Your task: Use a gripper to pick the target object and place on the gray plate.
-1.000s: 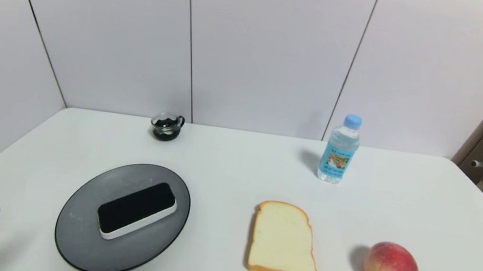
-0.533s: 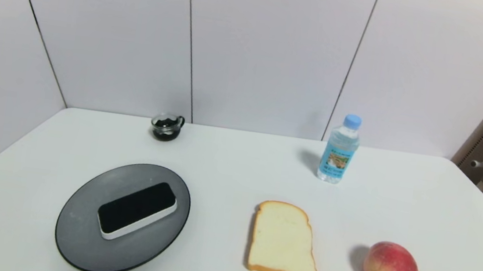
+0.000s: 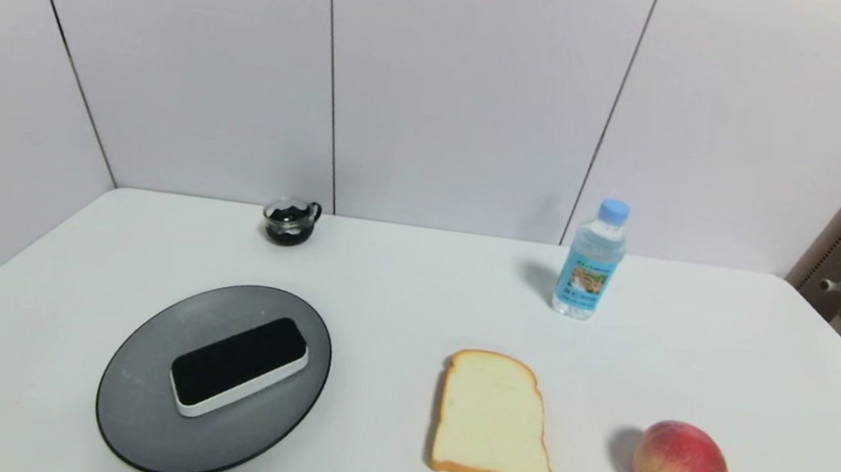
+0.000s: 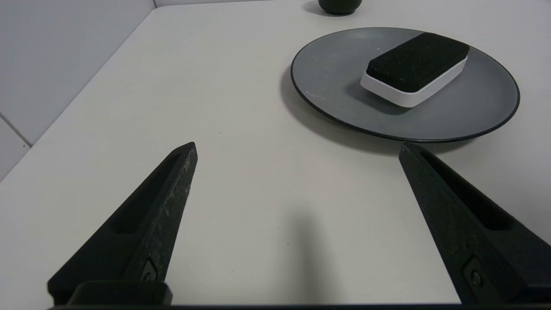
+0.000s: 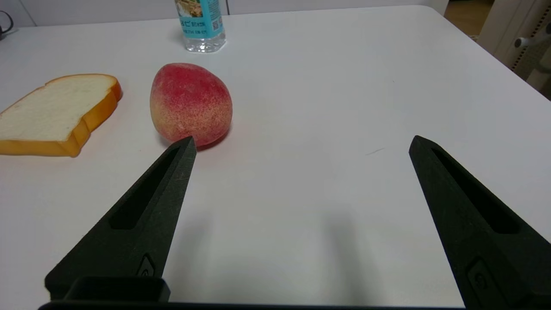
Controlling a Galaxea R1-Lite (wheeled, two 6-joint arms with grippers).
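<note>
The target object (image 3: 238, 366), a flat block with a black top over a white base, lies on the gray plate (image 3: 145, 411) at the front left of the table. It also shows in the left wrist view (image 4: 415, 66), resting on the plate (image 4: 335, 86). My left gripper (image 4: 297, 146) is open and empty, low over bare table short of the plate. My right gripper (image 5: 301, 142) is open and empty over bare table beside the peach (image 5: 190, 103). Neither gripper shows in the head view.
A bread slice (image 3: 491, 420) lies at front centre and a peach (image 3: 680, 466) to its right. A water bottle (image 3: 590, 260) stands behind them. A small glass cup (image 3: 291, 220) with dark contents stands at the back, by the wall.
One second ago a black part of the left arm showed at the head view's lower left corner; it has withdrawn out of that view. The block and plate have not moved.
</note>
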